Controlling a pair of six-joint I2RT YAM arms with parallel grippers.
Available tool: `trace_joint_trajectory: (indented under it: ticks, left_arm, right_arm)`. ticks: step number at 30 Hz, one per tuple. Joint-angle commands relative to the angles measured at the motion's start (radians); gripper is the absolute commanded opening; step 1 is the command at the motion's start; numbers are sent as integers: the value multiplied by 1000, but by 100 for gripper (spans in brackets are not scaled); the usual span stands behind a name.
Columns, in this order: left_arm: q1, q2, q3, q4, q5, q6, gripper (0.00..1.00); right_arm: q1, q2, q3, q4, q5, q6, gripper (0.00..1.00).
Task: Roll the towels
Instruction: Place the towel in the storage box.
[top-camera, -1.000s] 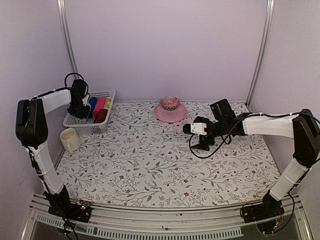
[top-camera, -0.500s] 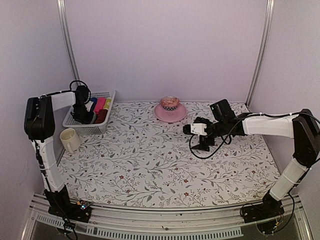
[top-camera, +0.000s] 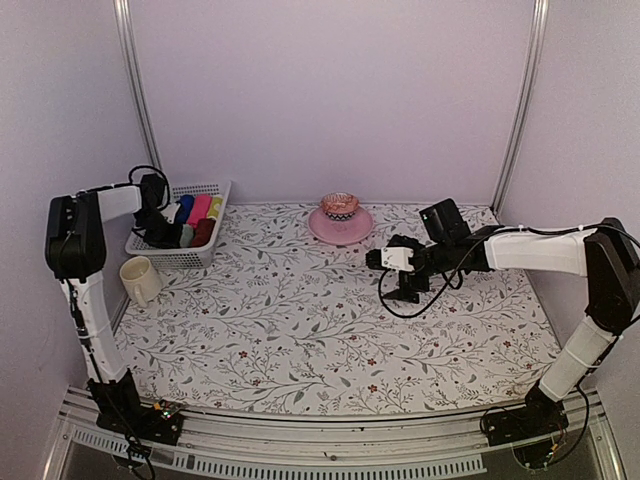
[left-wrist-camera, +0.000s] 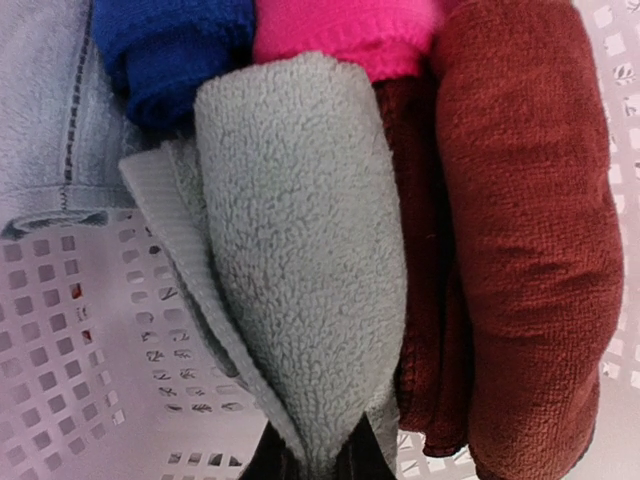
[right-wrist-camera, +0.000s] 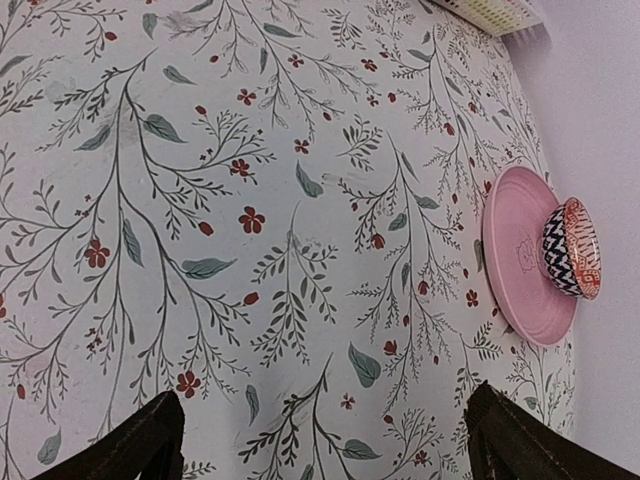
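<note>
My left claw (left-wrist-camera: 318, 462) is down inside the white perforated basket (left-wrist-camera: 60, 330) at the back left corner of the worktop (top-camera: 320, 330). Its dark fingers (left-wrist-camera: 275, 465) are pinched narrow on the near end of the sage green towel (left-wrist-camera: 300, 260). That towel is a fuzzy, loosely folded bundle with a flat woven hem showing along its left edge, and it lies on the basket floor. The red-brown towel (left-wrist-camera: 525, 250) is pressed against its right side, lying lengthwise in thick folds and touching the sage one along most of its length. Beyond both, at the far end of the basket, a blue roll (left-wrist-camera: 170, 50) and a pink roll (left-wrist-camera: 345, 30) sit side by side, and the sage towel's far end butts against them. From above, my left arm reaches over the basket's near left rim, and a pale mug (top-camera: 140, 278) stands on the worktop just in front of the basket. My right claw (right-wrist-camera: 322, 420) hangs over the right half of the floral cover (right-wrist-camera: 200, 200), well apart from the basket, its fingers spread wide with nothing between them. Toward the back wall from it, a pink plate (right-wrist-camera: 520, 260) rests on the cover with a small patterned bowl (right-wrist-camera: 572, 248) sitting on it.
</note>
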Motion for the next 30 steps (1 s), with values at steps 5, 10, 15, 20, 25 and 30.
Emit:
trace_joint_trajectory:
  ticks: [5,10,15,20,25,30]
  left_arm:
    - [59,20,-62,69,260,-7,0]
    - [77,34,-68,78,296,-22,0]
    - [79,18,-65,74,239,-51,38]
    - [79,-35,-61,79,232,-67,45]
    - [77,-94,-67,101,214,-84,49]
    - [71,-164,-79,126,172,-90,49]
  right_arm:
    - [1,19,12,-13,-22,5,99]
    - [1,19,14,-15,-24,5,99]
    - [2,23,16,-16,-25,5,99]
    - [4,31,17,-19,-22,2,99]
    - [13,34,18,-21,-16,1,99]
    - [23,46,20,-21,-7,0,99]
